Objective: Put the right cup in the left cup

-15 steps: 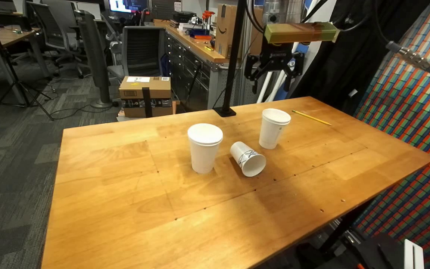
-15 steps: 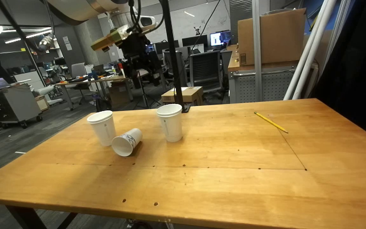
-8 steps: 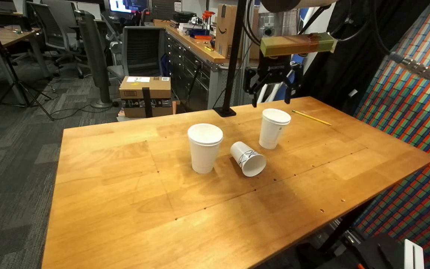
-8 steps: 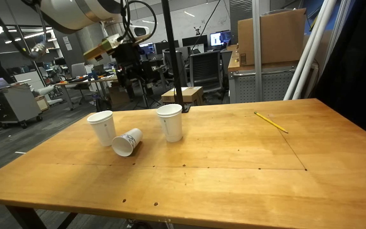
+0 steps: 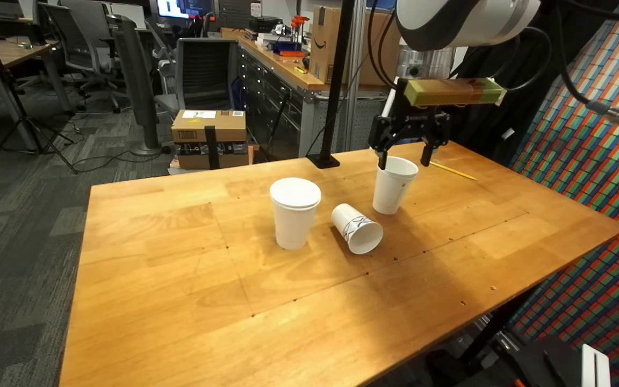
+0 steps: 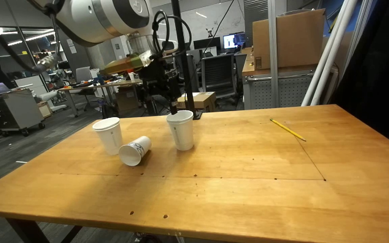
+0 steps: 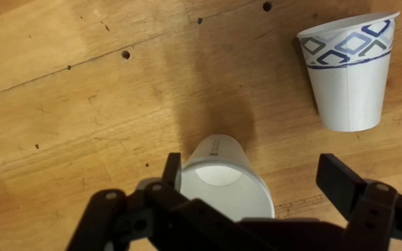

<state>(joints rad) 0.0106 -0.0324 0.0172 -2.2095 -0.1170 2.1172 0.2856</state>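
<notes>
white paper, smooth-walled and tapered, with a rolled rim, forms the right cup (image 5: pixel 390 194). this cup stands upright on the light brown, grained wooden table (image 5: pixel 191 301), mouth up; small grey print shows on its wall in the wrist view.

the black, angular, two-fingered gripper (image 5: pixel 404 162) is located near the rim of the right cup. its fingers are spread wide and have hold of nothing. in the wrist view, the right cup shows between them, nearer to one finger; whether that finger touches the rim cannot be determined.

white, tapered, roll-rimmed paper also forms the left cup (image 5: pixel 292 228), which stands upright, apart from the right cup. between the two, a patterned white paper cup (image 7: pixel 352 90) lies on its side; its printed band consists of blue and grey diamonds edged by a dark blue line, and a straight seam runs down the wall.

cup count: three; two upright, one lying. one thin, straight, yellow pencil (image 6: pixel 288 129) lies flat on the table.
</notes>
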